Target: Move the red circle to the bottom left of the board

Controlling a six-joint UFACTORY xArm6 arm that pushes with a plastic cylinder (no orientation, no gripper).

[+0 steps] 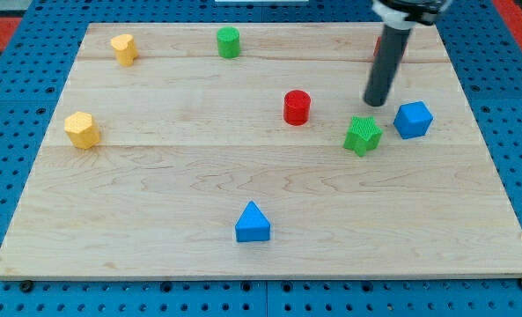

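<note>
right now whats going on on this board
A single arm with a dark rod is pushing blocks around a wooden board. My tip sits toward the view's upper right, just above the green star and left of the blue cube, touching neither. The red circle, which should go to the bottom left, stands near the middle, to the left of my tip and apart from it. That move has not started.

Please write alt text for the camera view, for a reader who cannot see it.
My tip rests on a wooden board, right of the red circle and just above a green block and blue cube.
</note>
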